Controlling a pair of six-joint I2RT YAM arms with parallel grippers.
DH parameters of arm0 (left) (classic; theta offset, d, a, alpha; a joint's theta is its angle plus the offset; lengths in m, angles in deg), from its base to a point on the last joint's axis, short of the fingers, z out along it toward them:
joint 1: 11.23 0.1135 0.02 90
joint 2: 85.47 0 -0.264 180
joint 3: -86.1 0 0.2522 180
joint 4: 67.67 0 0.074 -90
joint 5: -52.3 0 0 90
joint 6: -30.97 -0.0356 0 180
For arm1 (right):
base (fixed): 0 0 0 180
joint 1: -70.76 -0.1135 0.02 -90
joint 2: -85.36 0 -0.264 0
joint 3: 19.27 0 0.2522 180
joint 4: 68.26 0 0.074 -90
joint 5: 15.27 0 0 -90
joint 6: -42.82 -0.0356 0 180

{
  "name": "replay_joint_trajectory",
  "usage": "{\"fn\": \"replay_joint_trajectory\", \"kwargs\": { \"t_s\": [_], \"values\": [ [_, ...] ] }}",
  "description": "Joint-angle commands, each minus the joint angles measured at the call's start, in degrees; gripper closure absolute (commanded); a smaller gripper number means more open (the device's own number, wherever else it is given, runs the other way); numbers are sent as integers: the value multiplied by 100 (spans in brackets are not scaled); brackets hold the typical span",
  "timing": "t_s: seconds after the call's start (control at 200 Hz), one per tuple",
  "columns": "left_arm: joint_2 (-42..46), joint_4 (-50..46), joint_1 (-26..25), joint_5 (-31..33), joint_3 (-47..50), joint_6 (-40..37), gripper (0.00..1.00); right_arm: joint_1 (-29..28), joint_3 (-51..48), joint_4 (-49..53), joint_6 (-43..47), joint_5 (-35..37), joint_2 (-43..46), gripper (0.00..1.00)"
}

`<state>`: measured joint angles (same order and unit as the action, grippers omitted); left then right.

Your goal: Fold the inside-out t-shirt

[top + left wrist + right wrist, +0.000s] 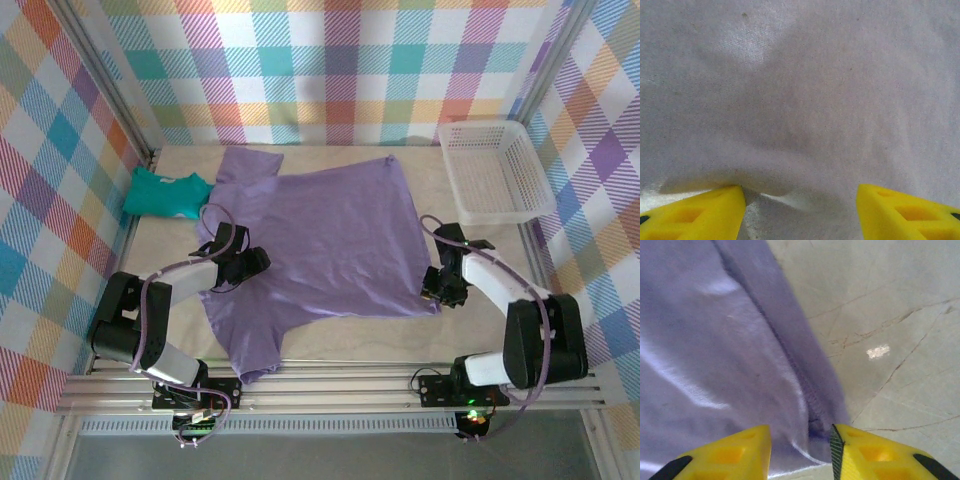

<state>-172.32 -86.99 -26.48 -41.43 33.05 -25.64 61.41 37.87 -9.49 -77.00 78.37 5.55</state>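
Note:
The inside-out t-shirt [330,240], lavender, lies spread flat across the middle of the table, with one sleeve trailing toward the near left. My left gripper [248,265] rests on its left side near that sleeve. In the left wrist view its yellow fingers [705,210] stand wide apart with the shirt fabric [805,100] bulging low between them, so the left gripper [800,200] is open. My right gripper [437,290] sits at the shirt's near right corner. There the hem seam [807,400] runs between the parted jaws of the right gripper [801,445], which is open and not pinching it.
A teal-green folded garment [165,193] lies at the far left, close to the shirt's far sleeve. A white mesh basket [495,170] stands at the far right. Bare table [340,335] runs along the near edge, and bare table [890,315] lies right of the hem.

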Motion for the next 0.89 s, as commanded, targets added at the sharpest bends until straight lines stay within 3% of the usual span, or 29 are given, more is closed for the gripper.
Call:
{"fn": "replay_joint_trajectory", "kwargs": {
  "t_s": [0.0, 0.14, 0.275, 0.66, 0.89],
  "values": [
    [-211, -220, 48, 39, -6, -34, 38, 59, 42, -17, 28, 93, -367, 74],
    [-242, -175, 48, 100, -104, 26, 38, 296, 159, -69, 208, 75, -594, 89],
    [-489, -62, 99, 125, -362, 102, 37, 470, 348, -114, 338, 109, -651, 92],
    [-1778, -229, 262, 90, -2109, 68, 37, 960, 1463, -146, 870, 98, -1686, 87],
    [-1744, -309, 268, 133, -2176, 37, 37, 995, 1638, 203, 1012, 602, -1677, 80]
  ]
}}
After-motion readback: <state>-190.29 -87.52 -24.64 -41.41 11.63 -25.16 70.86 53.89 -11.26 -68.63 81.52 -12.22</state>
